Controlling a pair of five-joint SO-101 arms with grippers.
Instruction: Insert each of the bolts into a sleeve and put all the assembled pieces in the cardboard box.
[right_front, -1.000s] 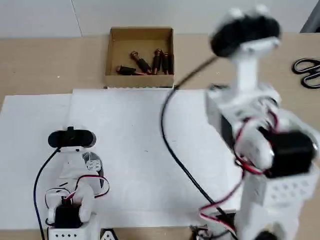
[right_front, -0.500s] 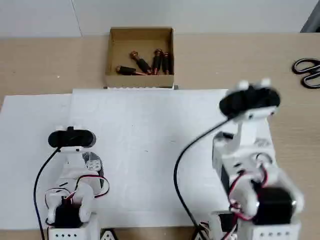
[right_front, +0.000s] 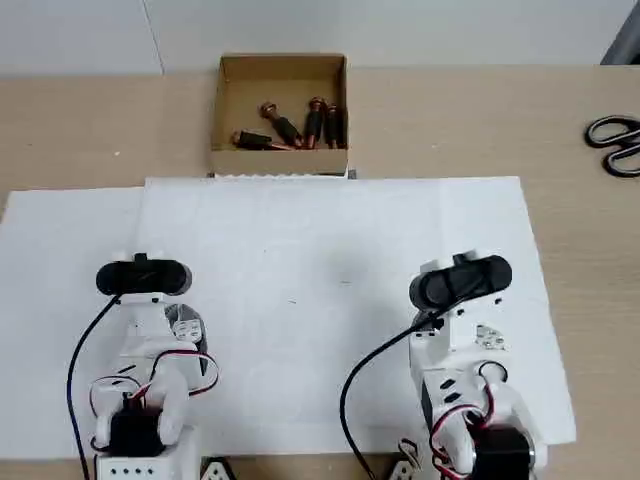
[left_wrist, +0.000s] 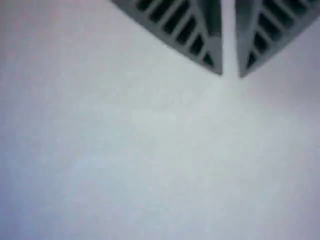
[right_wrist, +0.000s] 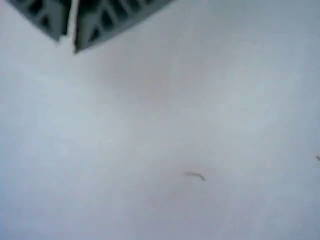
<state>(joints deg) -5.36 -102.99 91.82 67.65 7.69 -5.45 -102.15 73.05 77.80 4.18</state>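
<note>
Arms: first arm (right_front: 145, 345) sat folded at the table's near edge on the high view's left; second arm (right_front: 465, 350) sat folded at the near edge on its right; which side each belonged to could not be told from there.
Left gripper (left_wrist: 229, 75): jaws drawn together to a thin slit, nothing between them; tips hung just above the paper.
Right gripper (right_wrist: 67, 46): jaws likewise closed to a hairline gap, holding nothing; tips close over the paper.
Paper sheet (right_front: 330, 230): white, flat, spread over the table (right_front: 90, 120) from the arms out to just short of the box; a few faint marks on it.
Cardboard box (right_front: 280, 160): open-topped, beyond the paper's far edge, well apart from both arms.
Assembled pieces (right_front: 283, 127): about four bolts with copper-coloured heads seated in dark sleeves; all lay on the box floor, some touching.
Handling: probably stiff metal, light enough for these jaws; smooth and round, so likely to roll on the paper and to slip in a loose pinch; not fragile.
Hold: best taken across the dark sleeve near mid-length, jaws square to the long axis; a pinch on the head would likely let the piece swing or pull the bolt from its sleeve.
Scissors (right_front: 615, 140): on the bare table at the far right, well apart from the box.
</note>
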